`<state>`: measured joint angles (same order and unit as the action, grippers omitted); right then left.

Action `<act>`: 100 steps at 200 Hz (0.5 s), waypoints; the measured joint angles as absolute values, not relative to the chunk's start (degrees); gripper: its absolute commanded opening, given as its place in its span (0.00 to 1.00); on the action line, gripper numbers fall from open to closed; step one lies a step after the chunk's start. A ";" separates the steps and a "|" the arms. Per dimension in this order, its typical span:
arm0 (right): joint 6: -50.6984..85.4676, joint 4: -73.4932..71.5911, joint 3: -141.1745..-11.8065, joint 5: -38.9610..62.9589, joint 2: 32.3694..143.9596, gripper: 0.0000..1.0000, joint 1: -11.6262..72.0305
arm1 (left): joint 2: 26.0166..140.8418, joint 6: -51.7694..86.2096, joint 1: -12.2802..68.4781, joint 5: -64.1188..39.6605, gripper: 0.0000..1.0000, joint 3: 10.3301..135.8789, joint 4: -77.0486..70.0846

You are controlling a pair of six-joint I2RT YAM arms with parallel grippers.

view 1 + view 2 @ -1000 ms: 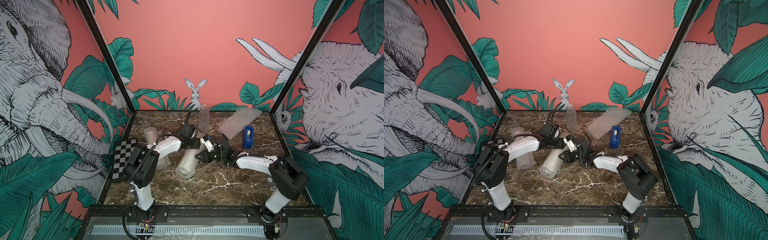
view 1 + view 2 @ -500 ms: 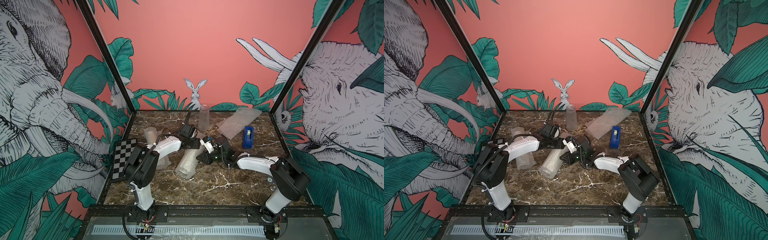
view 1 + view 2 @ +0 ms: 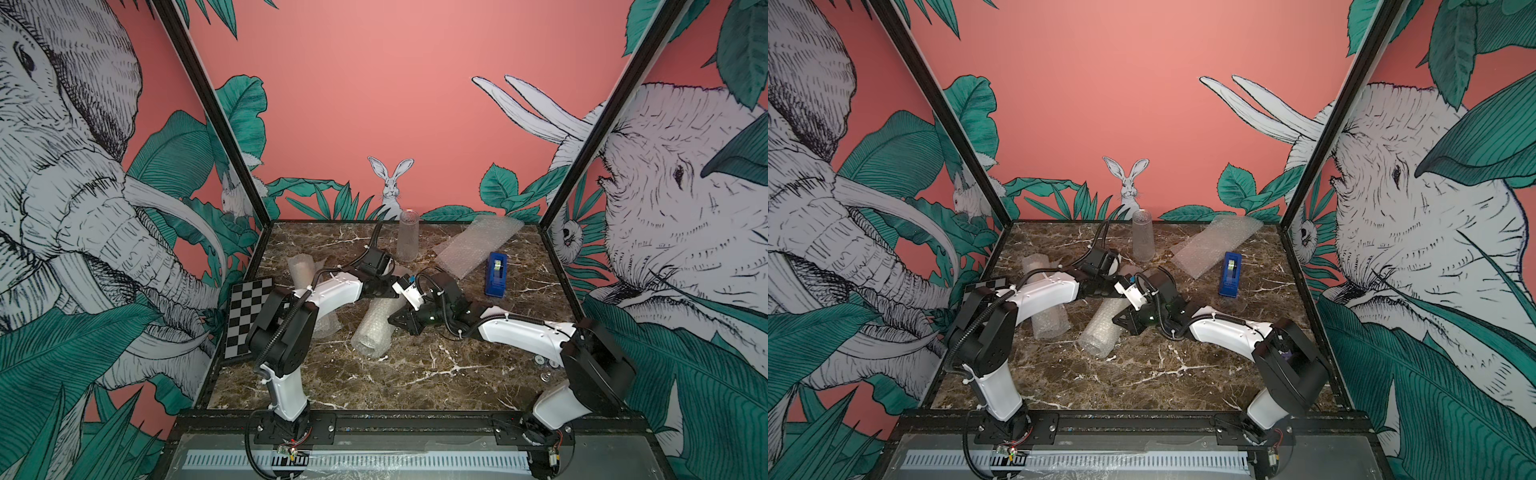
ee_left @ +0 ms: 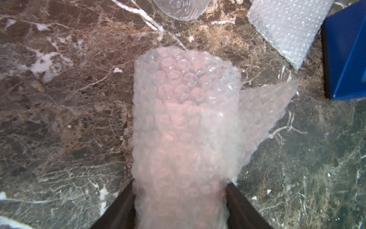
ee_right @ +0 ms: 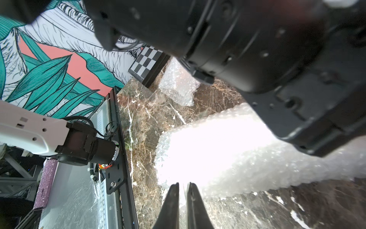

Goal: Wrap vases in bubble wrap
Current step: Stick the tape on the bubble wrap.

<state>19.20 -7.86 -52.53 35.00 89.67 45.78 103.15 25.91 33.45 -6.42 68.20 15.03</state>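
The left arm and right arm each rise from a base at the near edge of the counter. They fold at the elbow and reach inward with forearms low, so the wrists sit close together mid-counter. The left gripper points toward the far side. Its dark fingers are spread on either side of the bubble wrap roll and pressed against it. The right gripper points across toward the left arm's side. Its fingers stand almost together at the roll's edge, with pale wrap showing in the thin slit between them.
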 measured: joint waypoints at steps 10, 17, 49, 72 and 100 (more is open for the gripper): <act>18.65 -6.90 -53.30 34.72 90.28 0.12 45.78 | 103.15 25.91 33.45 -6.42 0.64 68.20 15.05; 18.31 -6.09 -53.91 34.33 90.85 0.12 45.78 | 103.15 25.91 33.45 -6.42 0.64 68.20 15.05; 16.86 -3.18 -55.83 31.88 93.80 0.12 45.78 | 103.11 25.91 33.45 -6.42 0.64 68.20 15.05; 16.29 -1.39 -55.86 30.79 94.30 0.12 45.78 | 103.11 25.91 33.45 -6.42 0.64 68.20 15.05; 15.99 -0.99 -55.86 30.39 94.26 0.12 45.78 | 103.11 25.91 33.45 -6.42 0.64 68.20 15.05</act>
<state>15.99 -0.99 -55.86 30.39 94.26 45.78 103.11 25.91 33.45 -6.42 68.20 15.05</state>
